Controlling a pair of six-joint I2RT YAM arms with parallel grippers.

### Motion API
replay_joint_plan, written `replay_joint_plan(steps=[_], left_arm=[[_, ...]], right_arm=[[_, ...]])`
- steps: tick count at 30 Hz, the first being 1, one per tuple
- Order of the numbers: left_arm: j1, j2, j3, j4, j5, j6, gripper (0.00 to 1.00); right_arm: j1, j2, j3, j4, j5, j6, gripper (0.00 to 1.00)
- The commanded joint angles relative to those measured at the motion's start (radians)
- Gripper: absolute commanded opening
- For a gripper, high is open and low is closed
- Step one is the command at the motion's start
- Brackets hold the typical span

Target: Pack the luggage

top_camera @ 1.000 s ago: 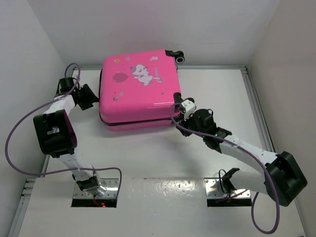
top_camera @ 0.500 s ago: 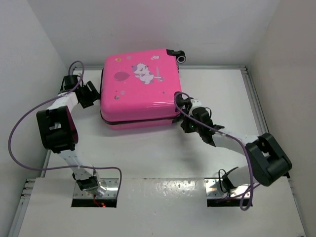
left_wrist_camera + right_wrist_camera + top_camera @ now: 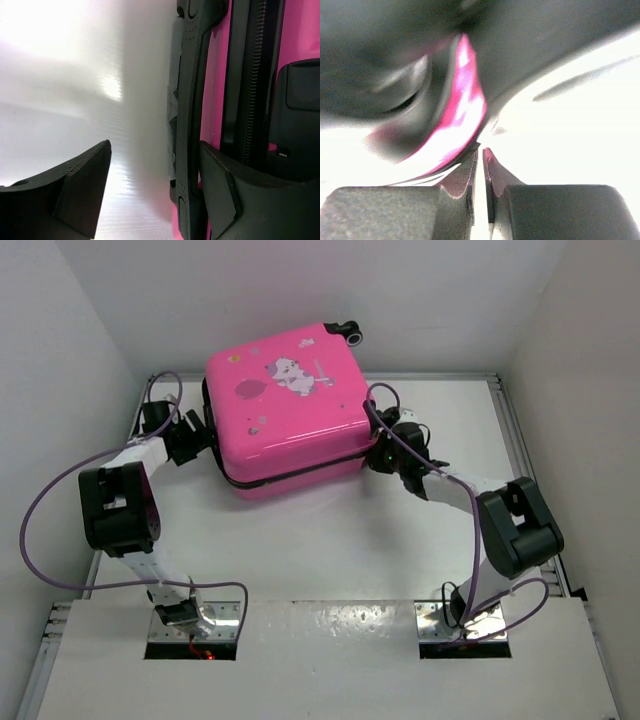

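1. One suitcase, the luggage (image 3: 285,415), lies flat on the white worktop (image 3: 330,540) toward 12 o'clock in the overhead view. It is turned askew, with its cartoon animal print (image 3: 288,370) facing up.
2. Its two hot-pink shells are closed together, so whatever is inside is hidden.
3. A black wheel (image 3: 352,333) juts from its 1 o'clock corner, partly cut off by the shell.
4. The left claw (image 3: 195,437) sits at the suitcase's 9 o'clock side. In the left wrist view its fingers (image 3: 80,185) are spread wide. A black side handle (image 3: 189,100) stands between them, just beside the 3 o'clock finger and well apart from the other.
5. The black zipper (image 3: 257,75) runs alongside that handle, at its 3 o'clock.
6. The right claw (image 3: 382,457) is at the suitcase's 4 o'clock corner. Its fingers (image 3: 455,200) are drawn almost together, leaving only a thin slit, and nothing can be made out between them.
7. The right wrist view is badly blurred. Only a pink streak and dark shapes show at 12 o'clock of the fingertips, and I cannot tell whether the tips touch the case.
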Motion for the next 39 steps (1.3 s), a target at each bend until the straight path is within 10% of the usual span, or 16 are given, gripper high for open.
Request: replay_joint_plan(steps=[1,14,25,29,39], left_arm=[[-0.079,-0.012,-0.014,-0.095,0.079,-0.010,0.76],[-0.070,0.074,0.178,-0.081,-0.081,-0.034,0.72],[-0.079,0.169,0.135,-0.092,-0.093,-0.094,0.44],[-0.079,0.180,0.117,-0.092,-0.055,-0.094,0.41],[-0.069,0.180,0.117,-0.124,-0.024,-0.074,0.38]], right_arm=[[0.005,-0.030,0.083,0.191,-0.096,-0.013,0.08],[-0.104,-0.106,-0.011,0.199,-0.243,-0.233,0.37],[-0.112,-0.110,-0.115,0.243,-0.462,-0.255,0.09],[-0.113,-0.064,-0.154,0.311,-0.424,-0.215,0.30],[-0.067,-0.022,-0.170,0.412,-0.305,-0.226,0.38]])
